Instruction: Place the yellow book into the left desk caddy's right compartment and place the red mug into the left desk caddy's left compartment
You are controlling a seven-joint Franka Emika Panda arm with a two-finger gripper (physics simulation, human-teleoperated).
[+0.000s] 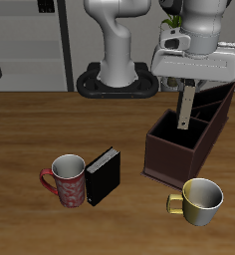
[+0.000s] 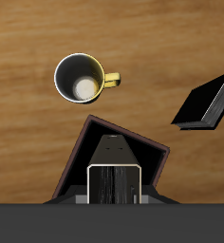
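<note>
The end effector [image 1: 186, 88] is clenched on the yellow book [image 1: 184, 108], which hangs upright over the left desk caddy [image 1: 179, 149], its lower edge dipping into the right compartment [image 1: 176, 136]. By my reading, the first placement is nearly finished: only lowering and letting go remain. The red mug [image 1: 68, 179] stands untouched on the worktop [image 1: 30, 125], at about eight o'clock from the caddy, beside a black book [image 1: 103, 175]. A yellow-gold mug [image 1: 199, 200] sits at six o'clock.
</note>
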